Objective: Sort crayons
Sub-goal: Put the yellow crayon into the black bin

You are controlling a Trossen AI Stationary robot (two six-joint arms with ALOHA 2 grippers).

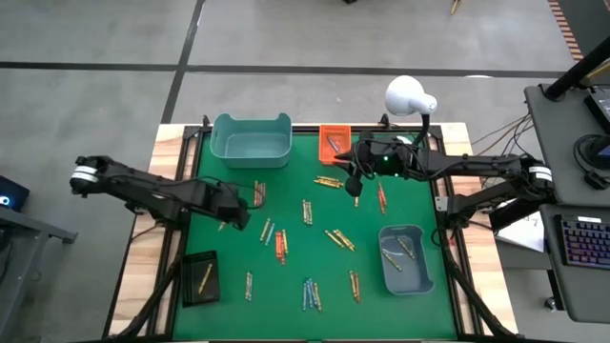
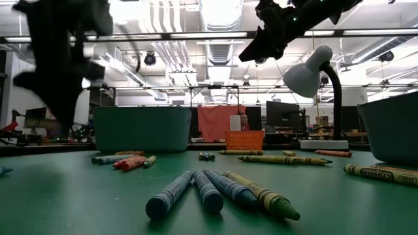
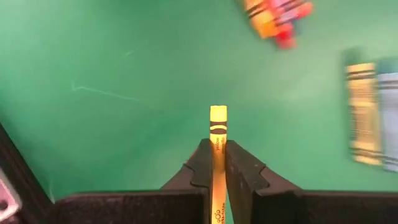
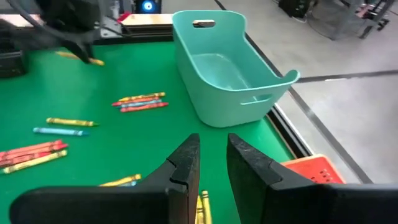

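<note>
Many crayons lie scattered in small groups on the green mat (image 1: 315, 314), among them blue and green ones (image 2: 215, 192) near the front edge. My left gripper (image 1: 238, 211) (image 3: 215, 148) hangs over the mat's left part, shut on a yellow crayon (image 3: 218, 118) (image 4: 93, 61). My right gripper (image 1: 355, 181) (image 4: 213, 163) is raised over the far middle of the mat, near the orange tray (image 1: 334, 138). Its fingers stand apart. A yellow crayon (image 4: 202, 208) shows low in the gap; whether it touches a finger I cannot tell. My left gripper pinches the yellow crayon's long sides (image 3: 217, 142) between its two fingers. One end (image 3: 218, 113) sticks out past them. The fingers come from above, pointing steeply down. The crayon is lifted clear of the mat and looks about level in the right wrist view.
A teal bin (image 1: 251, 140) stands at the far left of the mat. A grey-blue bin (image 1: 404, 257) holding a few crayons is at the near right, and a black tray (image 1: 200, 276) with one crayon at the near left. A white desk lamp (image 1: 410, 97) stands at the far edge.
</note>
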